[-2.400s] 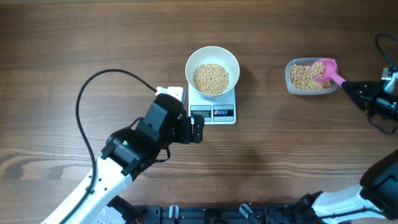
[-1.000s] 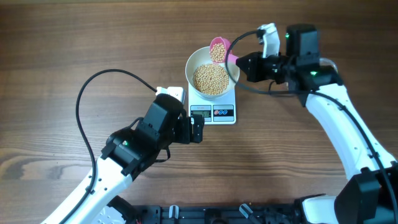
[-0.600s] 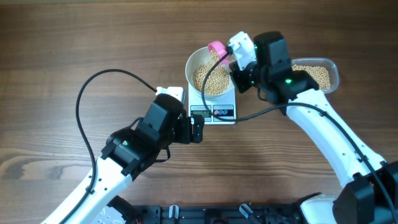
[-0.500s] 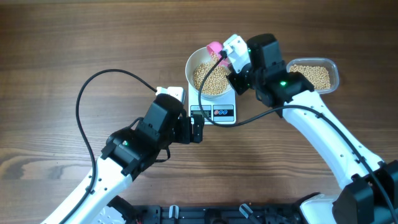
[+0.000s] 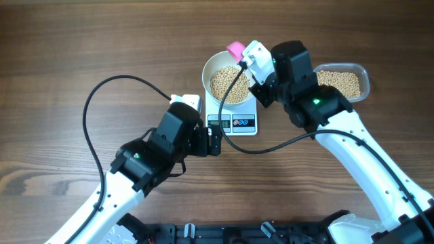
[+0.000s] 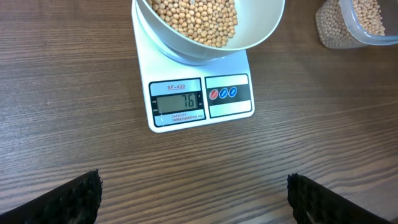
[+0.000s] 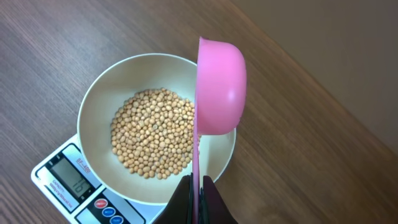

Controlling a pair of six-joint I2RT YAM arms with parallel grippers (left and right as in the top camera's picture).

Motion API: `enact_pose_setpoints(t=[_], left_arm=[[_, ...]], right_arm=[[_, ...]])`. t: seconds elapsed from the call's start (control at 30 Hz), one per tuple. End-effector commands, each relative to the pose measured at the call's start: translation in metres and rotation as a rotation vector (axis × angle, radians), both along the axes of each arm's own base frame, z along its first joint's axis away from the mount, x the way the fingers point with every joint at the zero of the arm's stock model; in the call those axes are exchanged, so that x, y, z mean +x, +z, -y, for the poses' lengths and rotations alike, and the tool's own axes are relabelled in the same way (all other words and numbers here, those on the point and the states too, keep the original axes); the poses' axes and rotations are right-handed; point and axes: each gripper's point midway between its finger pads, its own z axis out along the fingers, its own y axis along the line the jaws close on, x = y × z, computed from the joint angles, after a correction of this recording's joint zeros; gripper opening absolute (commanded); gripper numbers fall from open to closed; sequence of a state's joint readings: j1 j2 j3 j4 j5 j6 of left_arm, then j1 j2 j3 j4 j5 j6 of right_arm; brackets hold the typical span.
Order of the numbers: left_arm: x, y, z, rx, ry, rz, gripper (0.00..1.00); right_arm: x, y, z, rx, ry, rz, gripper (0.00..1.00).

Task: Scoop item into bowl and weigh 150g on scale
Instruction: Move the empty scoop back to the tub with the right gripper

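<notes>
My right hand is pressed together on the thin handle of the pink scoop, low in the middle of the right wrist view. The scoop stands on edge, its rounded back to the right of the frame and its mouth turned left toward the white bowl; I cannot see into it. It hangs over the bowl's right rim. The bowl sits on the white scale, top centre of the overhead view, with a heap of tan beans in its bottom. My left hand is spread wide and holds nothing, over the bare counter just below the scale's display edge. The display shows digits I cannot read surely. A clear tub with more beans lies at the upper right, apart from the scale.
</notes>
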State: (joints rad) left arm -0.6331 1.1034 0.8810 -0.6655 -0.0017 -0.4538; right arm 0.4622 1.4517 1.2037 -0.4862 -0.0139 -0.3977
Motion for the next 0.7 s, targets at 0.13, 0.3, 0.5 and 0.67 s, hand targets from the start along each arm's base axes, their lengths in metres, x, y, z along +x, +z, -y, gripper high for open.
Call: enact_pose_setpoints(t=[0.13, 0.3, 0.5, 0.67], left_arm=[[0.000, 0.001, 0.003, -0.007, -0.003, -0.003, 1.00], [0.000, 0.001, 0.003, -0.007, -0.003, -0.003, 1.00], [0.000, 0.001, 0.003, -0.007, -0.003, -0.003, 1.00], [0.000, 0.001, 0.003, -0.007, -0.003, -0.003, 1.00]], right_arm=[[-0.008, 0.034, -0.013, 0.349, -0.075, -0.101, 0.04], [0.017, 0.079, 0.094, 0.527, -0.302, -0.033, 0.04], [-0.004, 0.021, 0.245, 0.343, -0.709, -0.149, 0.04], [-0.025, -0.036, 0.264, 0.166, -0.771, -0.346, 0.04]])
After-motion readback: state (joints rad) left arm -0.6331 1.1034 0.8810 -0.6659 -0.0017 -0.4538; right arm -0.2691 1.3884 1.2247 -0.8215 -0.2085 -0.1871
